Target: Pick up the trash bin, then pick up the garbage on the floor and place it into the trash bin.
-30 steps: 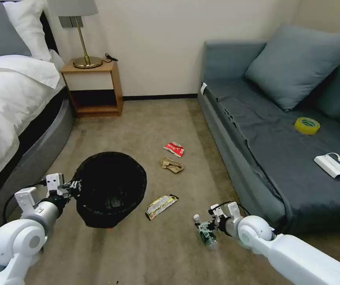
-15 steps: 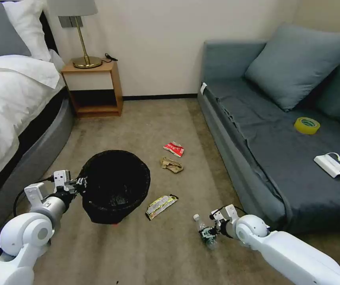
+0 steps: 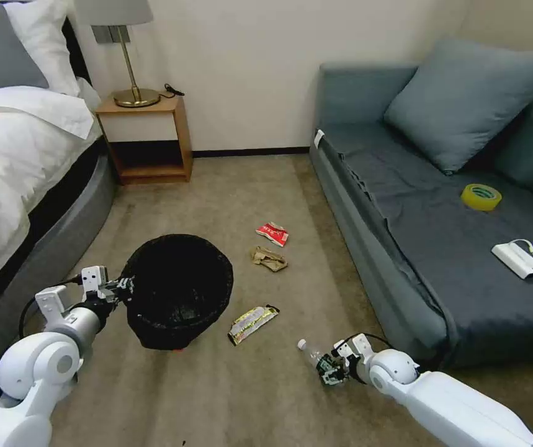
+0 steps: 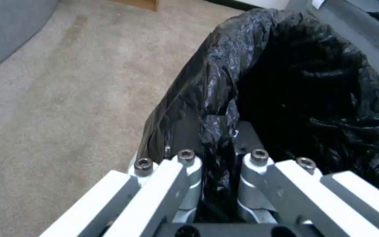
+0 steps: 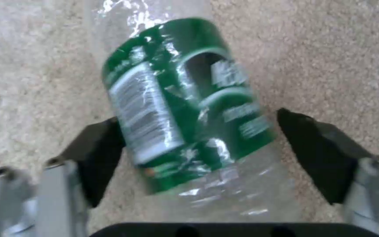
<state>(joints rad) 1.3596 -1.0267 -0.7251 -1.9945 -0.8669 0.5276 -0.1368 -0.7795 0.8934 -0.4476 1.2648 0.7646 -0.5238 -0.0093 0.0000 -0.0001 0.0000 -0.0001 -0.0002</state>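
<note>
The trash bin (image 3: 179, 292), lined with a crinkly black bag, hangs tilted just above the floor (image 3: 229, 397) at lower left. My left gripper (image 3: 123, 288) is shut on its near rim; in the left wrist view the fingers (image 4: 185, 161) pinch the bag-covered rim (image 4: 218, 131). The clear bottle with a green label (image 3: 313, 355) lies on the carpet at lower centre. My right gripper (image 3: 331, 367) is open with its fingers either side of the bottle (image 5: 185, 105). A gold-and-white wrapper (image 3: 252, 323), crumpled brown paper (image 3: 270, 258) and a red-and-white packet (image 3: 272, 233) lie between bin and sofa.
A grey sofa (image 3: 403, 248) runs along the right, with a yellow tape roll (image 3: 481, 197) and a white power bank (image 3: 519, 261) on it. The bed (image 3: 18, 161) borders the left. A wooden nightstand (image 3: 148, 136) with a lamp stands at the back wall.
My left arm has carried the bin a little right and farther from me. My right gripper has sunk lower over the bottle, whose cap end has shifted slightly left.
</note>
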